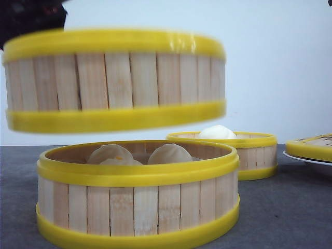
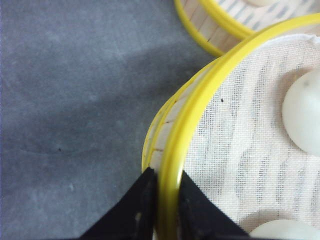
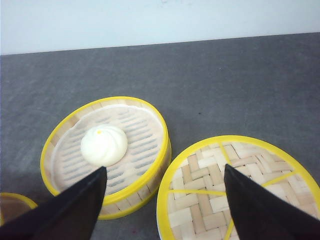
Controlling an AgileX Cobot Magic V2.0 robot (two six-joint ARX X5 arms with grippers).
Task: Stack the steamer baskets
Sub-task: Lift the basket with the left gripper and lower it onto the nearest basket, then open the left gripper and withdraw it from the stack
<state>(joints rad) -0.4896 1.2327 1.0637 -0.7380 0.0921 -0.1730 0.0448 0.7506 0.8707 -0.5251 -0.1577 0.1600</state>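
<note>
- One basket (image 1: 114, 80) is held in the air at the upper left of the front view, directly above a second basket (image 1: 137, 194) that stands on the worktop (image 1: 290, 212) with buns (image 1: 168, 154) inside.
- The left tool (image 2: 165, 200) is clenched on the yellow rim of the lifted basket.
- The right tool (image 3: 165, 200) is released and grasps nothing; a third basket (image 3: 107, 152) and a woven lid (image 3: 240, 192) are seen below it.
- For a good stack, the lifted basket should be lowered level, rims aligned all around, and let go only when seated.
</note>
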